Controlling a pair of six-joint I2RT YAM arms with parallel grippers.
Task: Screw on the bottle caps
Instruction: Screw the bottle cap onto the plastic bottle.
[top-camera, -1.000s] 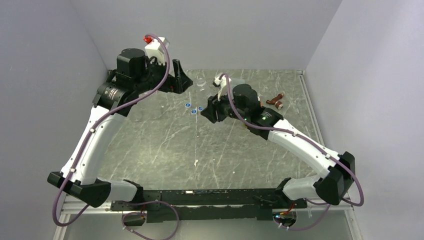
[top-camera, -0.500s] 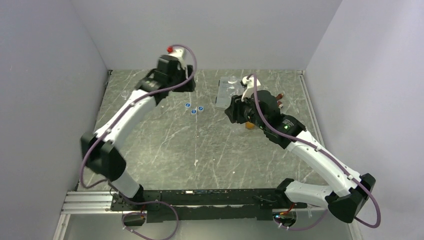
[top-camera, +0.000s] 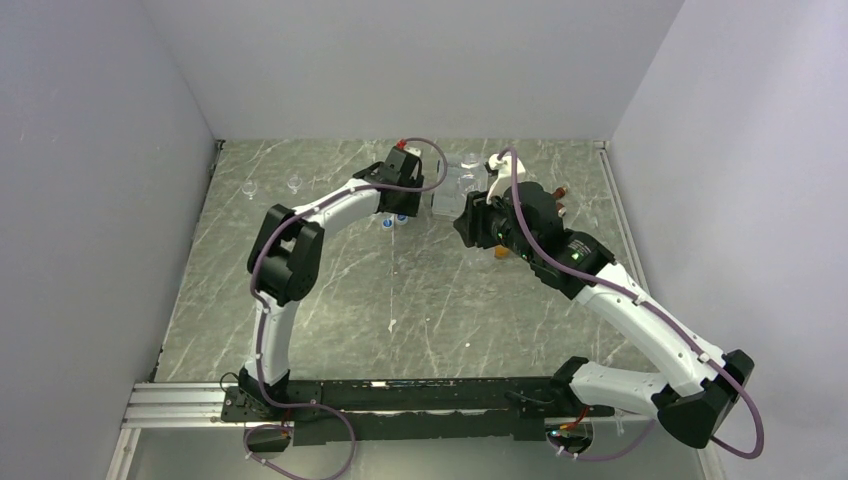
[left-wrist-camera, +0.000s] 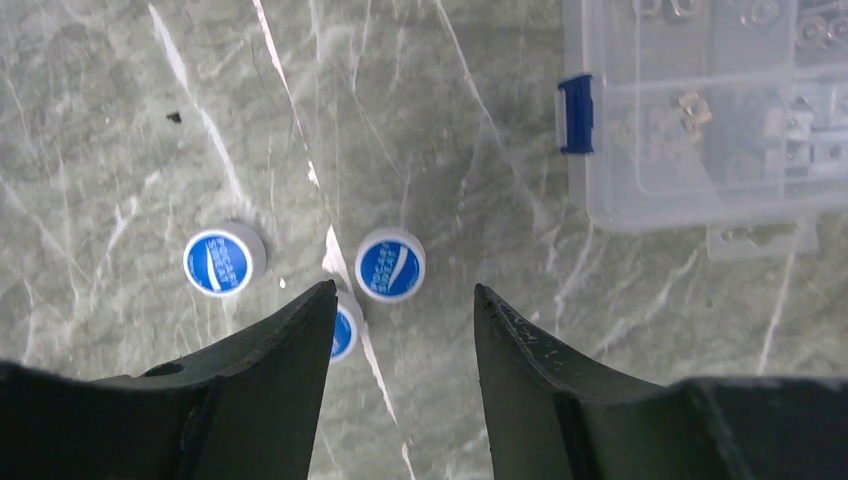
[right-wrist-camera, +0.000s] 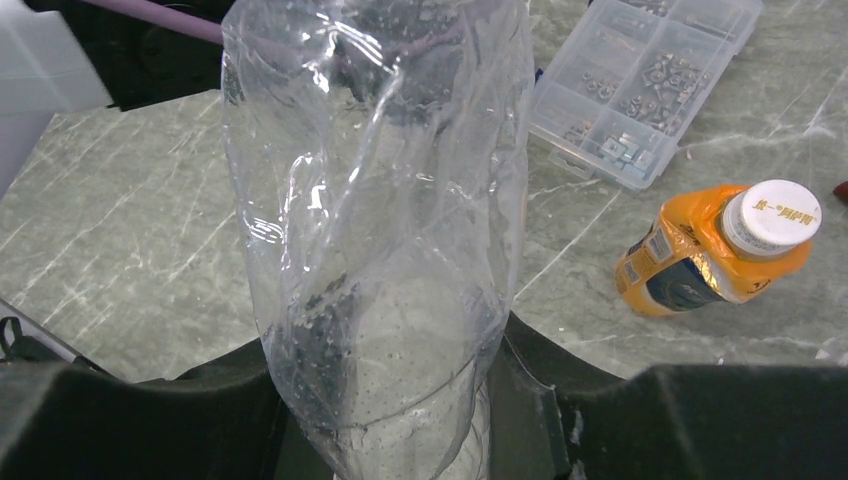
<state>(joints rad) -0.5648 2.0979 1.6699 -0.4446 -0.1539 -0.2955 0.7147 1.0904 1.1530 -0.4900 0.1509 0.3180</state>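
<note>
The left tool is held apart over caps near the box; the right tool is clamped on a bottle.

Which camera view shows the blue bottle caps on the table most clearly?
The left wrist view: three blue caps lie at the tips of the open left gripper, one half hidden by a finger. The top external view shows only tiny blue specks beside the left arm. The right wrist view shows none.

Three caps, three bottles, one box.
</note>
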